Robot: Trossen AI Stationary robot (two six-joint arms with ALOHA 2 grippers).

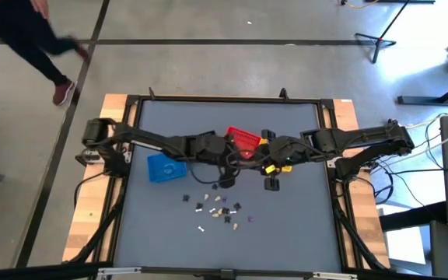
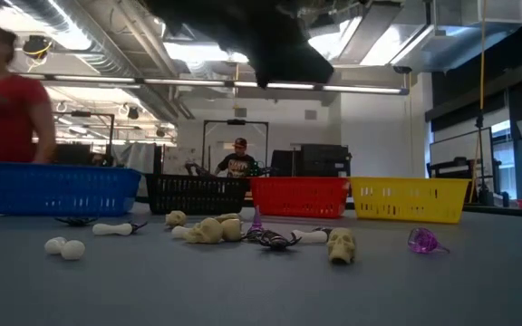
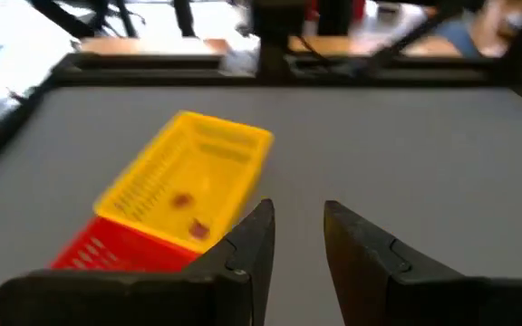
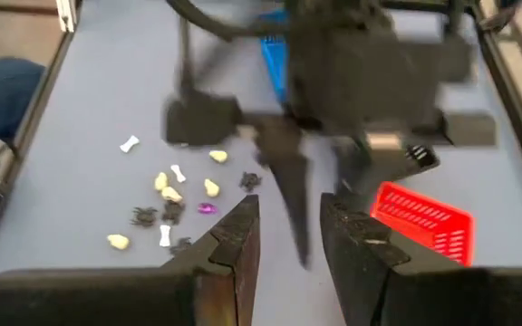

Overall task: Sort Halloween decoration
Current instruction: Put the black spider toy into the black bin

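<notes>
Halloween trinkets (image 1: pixel 218 209) are scattered on your table (image 1: pixel 286 233); left gripper (image 3: pixel 295 237) and right gripper (image 4: pixel 288 237) both hang empty, fingers apart.

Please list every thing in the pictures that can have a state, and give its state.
Left gripper: fingers apart, holding nothing.
Right gripper: fingers apart, holding nothing.
Yellow basket: upright, two small trinkets inside.
Red basket: upright.
Blue basket: upright.
Trinkets: loose on the table.
</notes>
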